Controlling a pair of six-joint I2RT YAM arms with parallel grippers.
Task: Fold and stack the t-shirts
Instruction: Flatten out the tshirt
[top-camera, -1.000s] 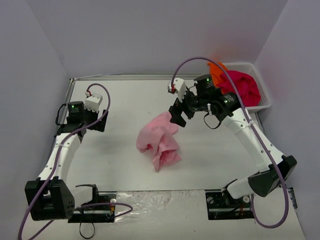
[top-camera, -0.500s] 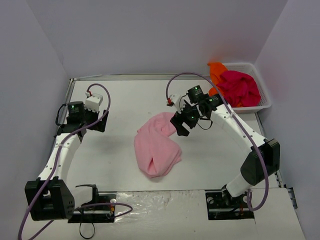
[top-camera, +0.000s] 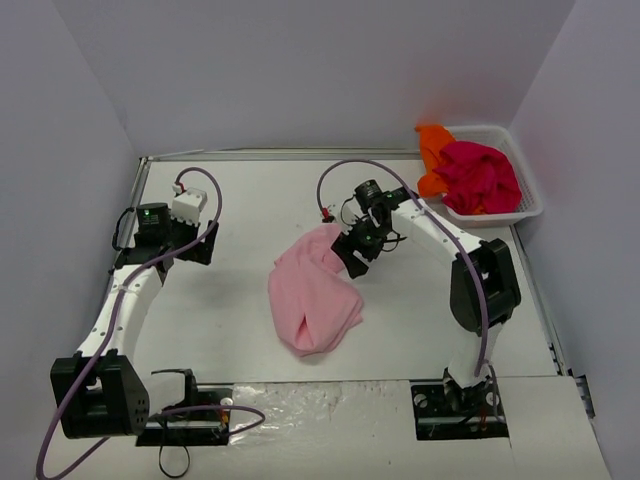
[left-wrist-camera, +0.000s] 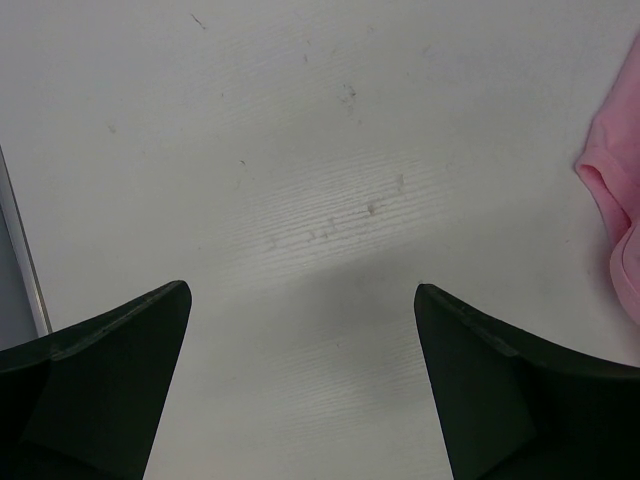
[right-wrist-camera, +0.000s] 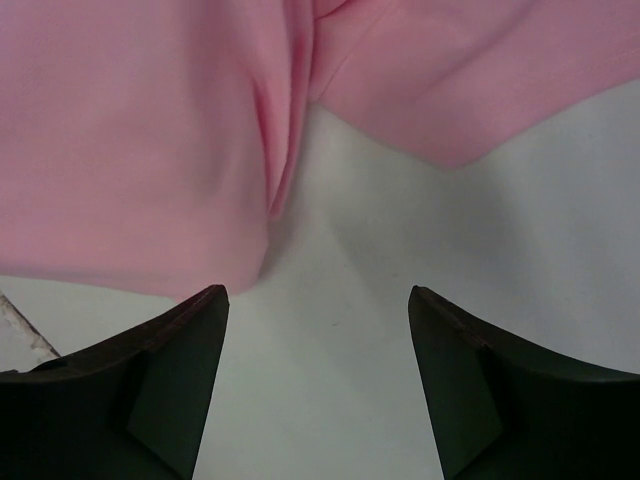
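Observation:
A light pink t-shirt (top-camera: 312, 295) lies crumpled in the middle of the table. My right gripper (top-camera: 352, 255) hovers at its upper right edge, open, with bare table between its jaws. In the right wrist view the pink cloth (right-wrist-camera: 200, 130) fills the top, just beyond the fingertips (right-wrist-camera: 205, 310). My left gripper (top-camera: 196, 248) is open over bare table at the far left, well away from the shirt. A pink edge (left-wrist-camera: 615, 210) shows at the right of the left wrist view. A magenta-red t-shirt (top-camera: 480, 178) and an orange t-shirt (top-camera: 433, 150) sit in the basket.
A white mesh basket (top-camera: 528, 200) stands at the back right corner. Grey walls close in the table on three sides. A raised rim (top-camera: 140, 185) runs along the left edge.
The pink t-shirt dropped and spread flatter on the table. My right gripper moved left and down to its upper right edge and narrowed slightly. The left arm stayed still.

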